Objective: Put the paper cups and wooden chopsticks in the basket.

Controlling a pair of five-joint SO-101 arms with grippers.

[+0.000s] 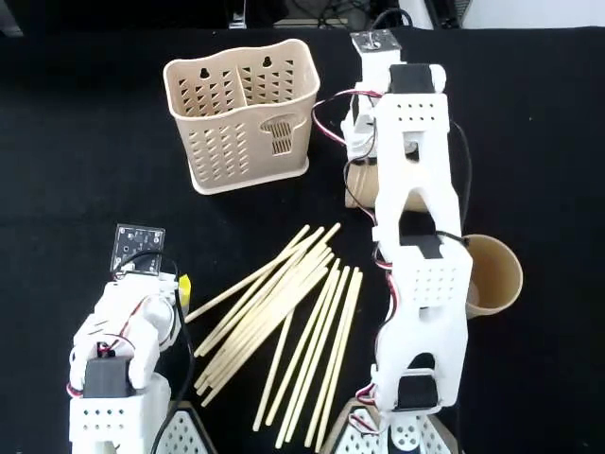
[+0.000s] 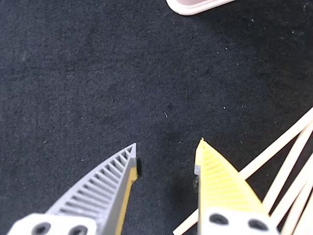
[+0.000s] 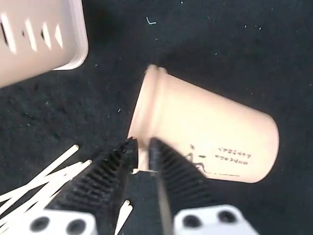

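- Right gripper [image 3: 142,147]: its 2 black ribbed jaws are pressed together on the rolled rim of a tan paper cup [image 3: 205,132]. The cup lies on its side on the black cloth-covered table [image 1: 76,142], rim end nearer the basket.
- Hold, as judged: the pinch takes only a short arc of thin rim. A steady clamp and a slow lift should keep the cup from buckling or swinging out.
- Beige perforated plastic basket [image 1: 236,142]: upright near the table's far edge, just beside the gripped cup. The cup should clear the basket wall before crossing, and both of the 2 compartments look open.
- Second tan paper cup [image 1: 496,274]: towards the table's right edge, partly under the right arm.
- Pale wooden chopsticks [image 1: 284,322]: a loose fan at the middle of the near edge.
- Left gripper [image 2: 167,147]: jaws apart and empty, over bare cloth by the near-left corner, beside the chopsticks.
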